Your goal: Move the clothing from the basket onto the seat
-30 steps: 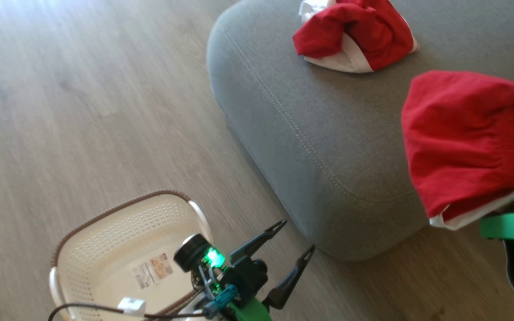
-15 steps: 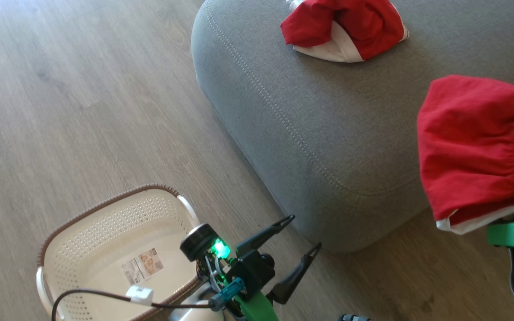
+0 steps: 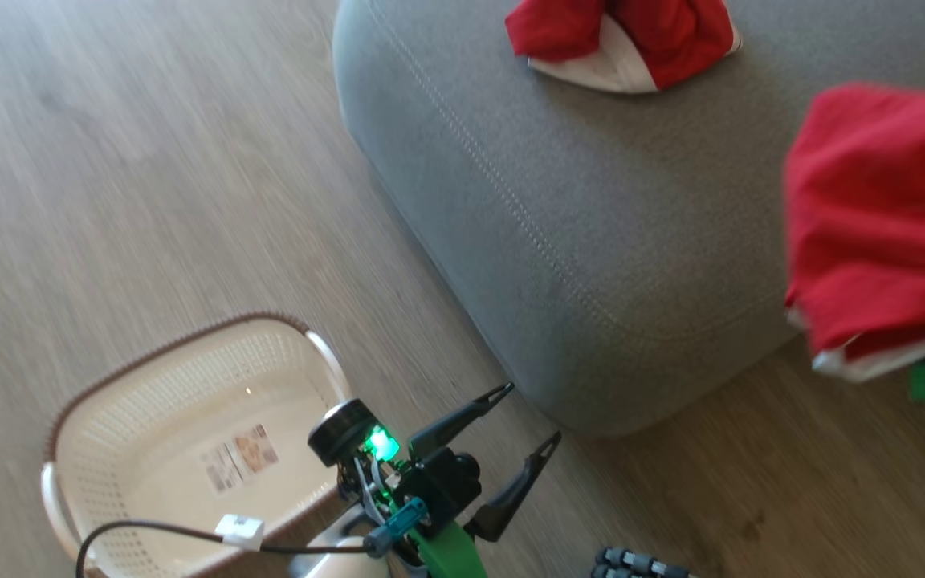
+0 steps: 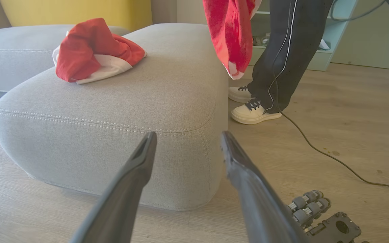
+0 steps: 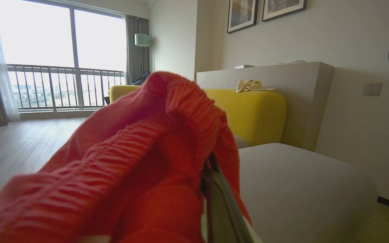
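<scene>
Head view: second garment in the air at the seat's edge.
I see the grey seat [image 3: 591, 241] carrying one red garment [image 3: 623, 40]. My right tool [image 5: 211, 179] is clamped on the other garment [image 3: 880, 225], which hangs partly past the cushion's edge, above the floor. The basket [image 3: 189, 365] sits on the floor beside my left tool [image 3: 528, 413], which gapes wide and holds nothing. Letting go here, I judge, would drop the cloth by a person's shoes [image 4: 253, 113].

My left gripper [image 3: 527, 415]: low, fingers spread full width, angled forward-right. My right gripper [image 5: 211, 175]: raised higher, jaws clamped tight on clothing [image 5: 130, 162], fingertips buried in fabric.
</scene>
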Available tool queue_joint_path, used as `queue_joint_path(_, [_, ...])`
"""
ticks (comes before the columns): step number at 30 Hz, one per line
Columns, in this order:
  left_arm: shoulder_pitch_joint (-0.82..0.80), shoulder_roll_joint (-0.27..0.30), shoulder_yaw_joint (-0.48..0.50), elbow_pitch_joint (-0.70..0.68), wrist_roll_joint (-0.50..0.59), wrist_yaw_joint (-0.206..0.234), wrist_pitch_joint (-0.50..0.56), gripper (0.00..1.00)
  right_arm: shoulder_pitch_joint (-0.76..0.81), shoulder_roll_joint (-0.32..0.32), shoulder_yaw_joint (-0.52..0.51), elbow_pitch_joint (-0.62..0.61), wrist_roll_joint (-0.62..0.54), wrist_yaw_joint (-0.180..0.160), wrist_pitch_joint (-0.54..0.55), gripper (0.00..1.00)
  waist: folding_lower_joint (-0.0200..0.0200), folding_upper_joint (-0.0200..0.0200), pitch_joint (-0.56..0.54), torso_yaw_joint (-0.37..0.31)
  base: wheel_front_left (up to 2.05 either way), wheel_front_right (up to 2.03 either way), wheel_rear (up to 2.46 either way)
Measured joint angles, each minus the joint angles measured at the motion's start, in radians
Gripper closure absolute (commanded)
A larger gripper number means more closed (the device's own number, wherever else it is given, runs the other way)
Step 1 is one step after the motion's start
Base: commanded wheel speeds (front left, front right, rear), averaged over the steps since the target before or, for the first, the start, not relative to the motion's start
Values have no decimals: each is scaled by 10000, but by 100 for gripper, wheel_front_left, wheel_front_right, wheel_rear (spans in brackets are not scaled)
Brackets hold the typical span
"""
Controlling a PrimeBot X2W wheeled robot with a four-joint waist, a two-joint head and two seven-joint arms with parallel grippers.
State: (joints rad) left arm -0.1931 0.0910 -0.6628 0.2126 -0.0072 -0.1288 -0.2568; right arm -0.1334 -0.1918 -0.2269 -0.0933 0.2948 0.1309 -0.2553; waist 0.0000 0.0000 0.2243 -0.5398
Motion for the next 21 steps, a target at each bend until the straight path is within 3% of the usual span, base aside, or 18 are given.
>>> queue_joint_path(6, [-628,481,-178,4,111,-2,0,0,-1612,10,-688,433,251,0,0,100,1,0,865,-63,0,0,0])
queue_joint_path(14, [-1767,1699,-571,-8,426,-6,2,0,-4536,-146,-1214,943,401,0,-13,100,3,0,2810,-162,0,0,0])
queue_joint_path(21, [-2199,2385,-782,-192,439,-6,2,0,-7055,-974,-1304,2357,318,2,-15,100,3,0,4346,-161,0,0,0])
